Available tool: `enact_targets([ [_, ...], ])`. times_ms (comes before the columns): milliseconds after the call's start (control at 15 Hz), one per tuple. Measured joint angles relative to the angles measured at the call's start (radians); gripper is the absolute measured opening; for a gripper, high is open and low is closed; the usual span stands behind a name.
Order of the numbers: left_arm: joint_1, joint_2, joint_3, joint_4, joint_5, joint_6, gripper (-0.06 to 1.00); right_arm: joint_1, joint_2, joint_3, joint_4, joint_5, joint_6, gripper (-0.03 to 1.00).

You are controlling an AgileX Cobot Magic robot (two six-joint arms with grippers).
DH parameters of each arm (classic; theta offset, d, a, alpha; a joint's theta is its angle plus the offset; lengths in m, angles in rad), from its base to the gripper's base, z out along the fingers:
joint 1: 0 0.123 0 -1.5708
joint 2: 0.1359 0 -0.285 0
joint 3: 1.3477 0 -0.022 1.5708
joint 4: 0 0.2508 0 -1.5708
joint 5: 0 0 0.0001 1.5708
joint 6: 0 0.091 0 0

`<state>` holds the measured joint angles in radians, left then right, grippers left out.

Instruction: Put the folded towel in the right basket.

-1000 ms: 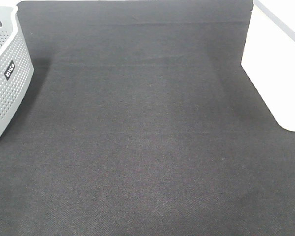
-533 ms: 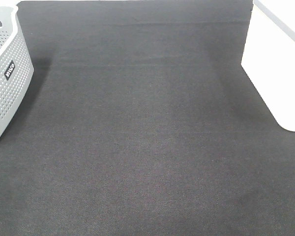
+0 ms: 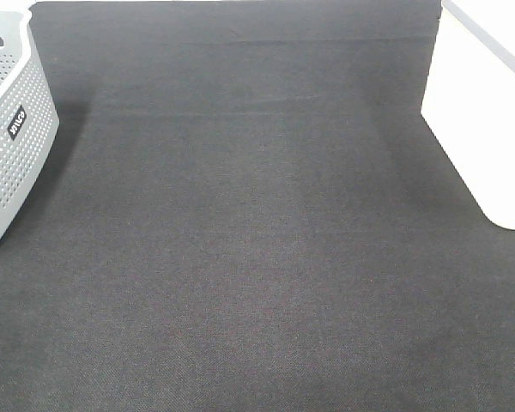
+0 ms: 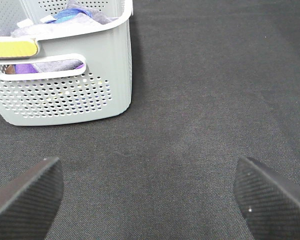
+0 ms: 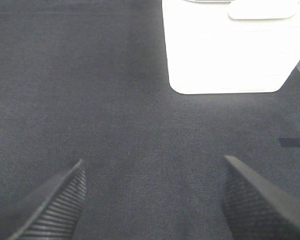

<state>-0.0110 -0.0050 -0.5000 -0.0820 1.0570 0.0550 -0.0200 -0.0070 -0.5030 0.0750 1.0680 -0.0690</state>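
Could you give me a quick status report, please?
Both hands open, empty: left hand, right hand. Towels bunched in grey basket. White basket unobstructed.

left gripper (image 4: 150,200) spread wide, right gripper (image 5: 152,200) likewise

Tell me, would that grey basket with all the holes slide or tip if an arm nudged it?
The grey basket looks like thin perforated plastic, so probably light. It sits on a dark cloth surface, which likely grips a little, so it might drag rather than glide. The soft cloths inside add little weight; a high push could tip it.
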Motion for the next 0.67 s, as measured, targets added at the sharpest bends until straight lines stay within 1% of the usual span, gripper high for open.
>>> enact_targets([
  [667, 0.000, 0.000, 0.000, 0.000, 0.000, 0.000, 0.88, 0.000, 0.000, 0.000, 0.000, 0.000, 0.000, 0.70],
])
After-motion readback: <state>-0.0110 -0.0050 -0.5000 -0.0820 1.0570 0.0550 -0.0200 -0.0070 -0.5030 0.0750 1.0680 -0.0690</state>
